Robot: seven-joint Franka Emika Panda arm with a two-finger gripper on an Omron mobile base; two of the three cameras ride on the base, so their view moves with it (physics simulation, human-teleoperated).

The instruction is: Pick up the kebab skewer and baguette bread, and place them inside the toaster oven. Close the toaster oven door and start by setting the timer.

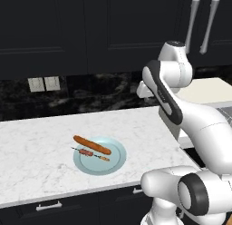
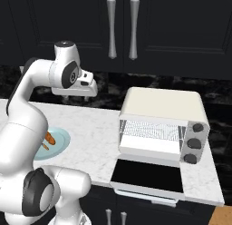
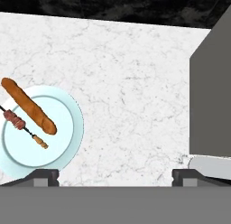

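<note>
Hand (image 3: 115, 175) spread wide and empty, up above the tabletop (image 1: 41, 142), between plate and oven. Baguette bread (image 1: 92, 145) and kebab skewer (image 1: 90, 154) side by side on the light blue plate (image 1: 115, 161), touching or nearly so. Toaster oven (image 2: 164, 116) well off to the right, toaster oven door (image 2: 147, 175) dropped flat, rack bare.

Risky from here: two slim items packed close, so easy to nudge the loaf while going for the stick, or clip the plate rim. Thin skewer, likely to slip or swing in a pinch off its middle.

Hard to make out: plate half hidden behind the arm in the right base view; oven just a grey slab in the hand view.
</note>
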